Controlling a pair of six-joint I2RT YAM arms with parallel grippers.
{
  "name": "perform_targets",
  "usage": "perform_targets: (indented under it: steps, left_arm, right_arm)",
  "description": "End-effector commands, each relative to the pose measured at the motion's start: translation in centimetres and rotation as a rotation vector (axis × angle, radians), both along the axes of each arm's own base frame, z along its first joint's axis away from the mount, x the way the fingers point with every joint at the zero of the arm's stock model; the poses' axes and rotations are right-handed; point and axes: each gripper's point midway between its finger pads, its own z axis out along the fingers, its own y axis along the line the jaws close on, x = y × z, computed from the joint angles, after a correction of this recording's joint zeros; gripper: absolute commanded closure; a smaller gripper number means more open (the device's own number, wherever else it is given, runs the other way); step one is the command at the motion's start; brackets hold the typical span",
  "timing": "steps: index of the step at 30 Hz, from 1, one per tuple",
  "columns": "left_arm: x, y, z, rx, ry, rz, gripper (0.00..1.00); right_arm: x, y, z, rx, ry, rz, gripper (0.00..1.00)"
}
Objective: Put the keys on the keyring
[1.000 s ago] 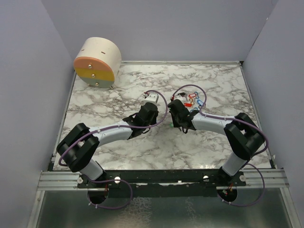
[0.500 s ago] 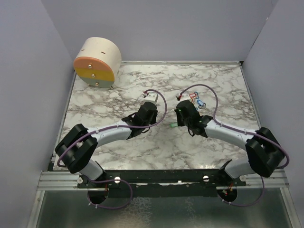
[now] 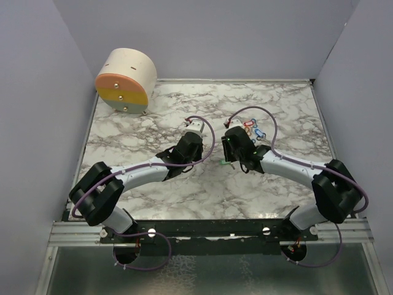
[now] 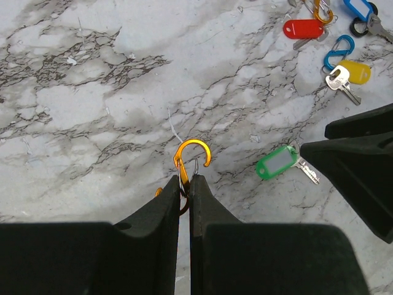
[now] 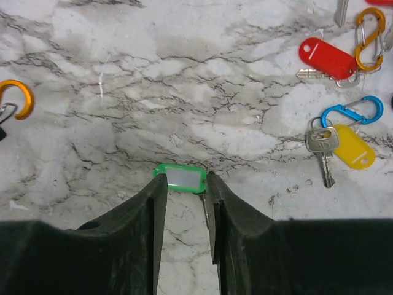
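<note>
My left gripper (image 4: 185, 179) is shut on an orange carabiner keyring (image 4: 191, 150), whose open hook sticks out past the fingertips just above the marble. A green-tagged key (image 4: 279, 161) lies on the table to its right. My right gripper (image 5: 183, 178) is open, and its tips hang over the two ends of the green tag (image 5: 179, 175); the blade lies between the fingers. Red-tagged (image 5: 325, 54) and yellow-tagged (image 5: 351, 147) keys lie further right. In the top view the two grippers, left (image 3: 204, 152) and right (image 3: 226, 158), face each other at mid-table.
A blue carabiner (image 5: 350, 110) and a small orange clip (image 5: 368, 31) lie among the loose keys (image 3: 250, 129). A round cream drum (image 3: 126, 80) with coloured bands stands at the back left. Walls close in on both sides of the marble table (image 3: 276, 98).
The right arm has stretched its elbow out to the right and its gripper has shifted slightly over the green-tagged key. The left arm has barely moved.
</note>
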Motion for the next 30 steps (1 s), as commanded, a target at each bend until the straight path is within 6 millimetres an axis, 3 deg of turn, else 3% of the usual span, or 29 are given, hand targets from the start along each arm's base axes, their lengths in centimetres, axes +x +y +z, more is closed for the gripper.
perform_targets:
  steps: [1, 14, 30]
  left_arm:
    - [-0.3, -0.3, 1.0, -0.041, -0.012, -0.016, 1.0]
    - [-0.3, -0.2, 0.9, -0.037, -0.012, -0.017, 1.0]
    - [-0.2, 0.0, 0.7, -0.026, -0.015, -0.012, 1.0]
  right_arm:
    - [-0.3, -0.5, -1.4, -0.046, 0.06, -0.049, 0.67]
    - [-0.1, -0.6, -3.8, -0.087, 0.115, -0.088, 0.7]
    - [0.4, -0.8, -4.7, -0.107, 0.109, -0.114, 0.78]
